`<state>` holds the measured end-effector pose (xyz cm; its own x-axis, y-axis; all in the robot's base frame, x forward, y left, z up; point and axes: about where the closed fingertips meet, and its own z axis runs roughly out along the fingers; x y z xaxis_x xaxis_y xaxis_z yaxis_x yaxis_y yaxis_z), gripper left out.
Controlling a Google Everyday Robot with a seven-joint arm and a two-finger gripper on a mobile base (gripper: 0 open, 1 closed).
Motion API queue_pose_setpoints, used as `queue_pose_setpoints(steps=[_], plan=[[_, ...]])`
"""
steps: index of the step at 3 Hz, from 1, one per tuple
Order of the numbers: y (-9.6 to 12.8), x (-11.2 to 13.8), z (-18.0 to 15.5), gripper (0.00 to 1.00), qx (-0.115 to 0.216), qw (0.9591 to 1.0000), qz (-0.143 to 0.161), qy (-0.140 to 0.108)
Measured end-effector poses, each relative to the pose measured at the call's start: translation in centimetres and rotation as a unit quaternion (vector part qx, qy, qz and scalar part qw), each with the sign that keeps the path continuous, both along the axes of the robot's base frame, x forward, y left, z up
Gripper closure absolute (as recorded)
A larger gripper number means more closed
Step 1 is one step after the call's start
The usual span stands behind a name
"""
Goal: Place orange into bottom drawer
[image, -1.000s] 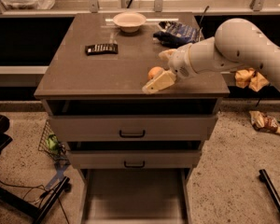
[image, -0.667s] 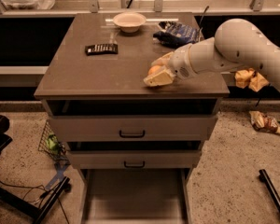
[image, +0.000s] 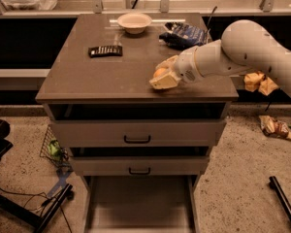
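Gripper [image: 163, 76] was low over cabinet top [image: 102, 76], toward 4 o'clock from its middle. Fingers were closed around orange [image: 159, 72]. Bottom drawer [image: 140, 203] stood pulled out at 6 o'clock, flat floor showing. White bowl [image: 134, 21] sat at 12 o'clock; its content could not be told.

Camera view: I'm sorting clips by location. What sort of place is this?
Probably a robot test area: a drawer cabinet on speckled floor, snack bags strewn about, loose cables. The end effector is at the orange atop the cabinet.
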<state>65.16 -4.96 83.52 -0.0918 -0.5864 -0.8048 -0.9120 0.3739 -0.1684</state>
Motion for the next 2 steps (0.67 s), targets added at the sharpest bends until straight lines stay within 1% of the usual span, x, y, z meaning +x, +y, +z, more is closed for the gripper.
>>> queue_pose_setpoints(steps=[1, 2], plan=[[0.1, 0.0, 0.0, 1.00, 0.000, 1.0000, 0.001, 0.000], [-0.9, -1.4, 3.6, 1.00, -0.017, 0.9990, -0.010, -0.039]])
